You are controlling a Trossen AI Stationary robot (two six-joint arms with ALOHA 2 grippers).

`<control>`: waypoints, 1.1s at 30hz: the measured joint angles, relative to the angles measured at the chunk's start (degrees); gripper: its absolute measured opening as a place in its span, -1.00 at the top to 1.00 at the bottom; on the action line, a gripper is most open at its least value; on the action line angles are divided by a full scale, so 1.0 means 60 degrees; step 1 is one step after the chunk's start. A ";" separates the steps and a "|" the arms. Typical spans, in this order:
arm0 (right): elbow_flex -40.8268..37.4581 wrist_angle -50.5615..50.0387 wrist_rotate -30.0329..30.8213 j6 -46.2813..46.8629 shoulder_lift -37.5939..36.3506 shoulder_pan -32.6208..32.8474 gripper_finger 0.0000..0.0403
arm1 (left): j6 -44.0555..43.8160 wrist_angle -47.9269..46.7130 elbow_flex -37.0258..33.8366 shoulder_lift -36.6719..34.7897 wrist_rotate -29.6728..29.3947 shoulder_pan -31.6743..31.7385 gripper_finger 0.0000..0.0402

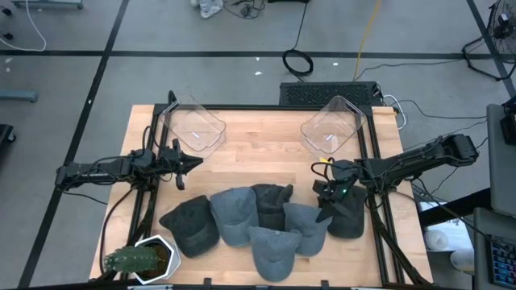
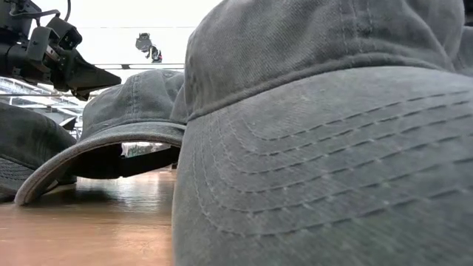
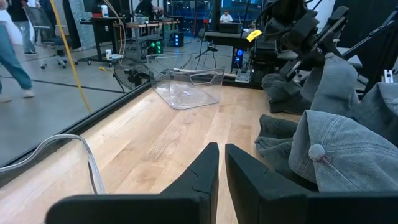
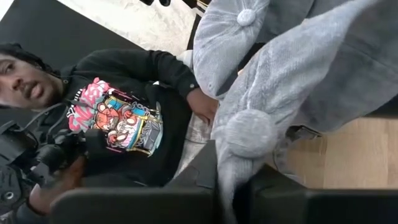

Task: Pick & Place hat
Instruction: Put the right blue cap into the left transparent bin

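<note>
Right tool (image 1: 329, 196): positioned at the right end of the hat pile on the wooden tabletop (image 1: 258, 157), closed on a grey hat (image 1: 348, 216), whose cloth was seen pinched between its fingers (image 4: 199, 168) in the right wrist view. Left tool (image 1: 184, 167): held above bare wood at the left side, apart from the hats, fingers nearly together with only a narrow gap and nothing gripped. Further items recorded: five more grey hats (image 1: 242, 219) clustered at the front centre, two clear bins (image 1: 192, 126) at the back, a potted cactus (image 1: 139, 259) at the front left corner.

Overhead, table-level, two wrist views
</note>
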 joint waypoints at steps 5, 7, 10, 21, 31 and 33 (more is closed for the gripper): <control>0.0023 -0.0007 -0.0004 -0.0121 -0.0134 0.0000 0.97 | 0.0000 0.0000 0.0000 0.0000 0.0000 0.0003 0.81; 0.0119 -0.0026 -0.0001 -0.0191 -0.0269 0.0000 0.99 | 0.0000 0.0000 0.0000 0.0000 -0.0003 0.0000 0.81; 0.0330 0.0002 0.0004 -0.0320 -0.0618 -0.0011 0.99 | 0.0000 0.0000 0.0000 -0.0004 0.0000 0.0004 0.81; 0.0605 0.0002 0.0582 -0.1342 -0.1671 -0.0224 1.00 | 0.0000 0.0000 0.0000 0.0000 0.0000 0.0004 0.81; 0.0605 0.1639 0.1833 -0.2623 -0.1741 -0.1371 1.00 | 0.0000 0.0000 0.0000 -0.0001 0.0000 0.0002 0.81; 0.0605 0.1946 0.1843 -0.2842 -0.1741 -0.1593 1.00 | 0.0000 0.0000 0.0002 0.0000 0.0000 0.0002 0.81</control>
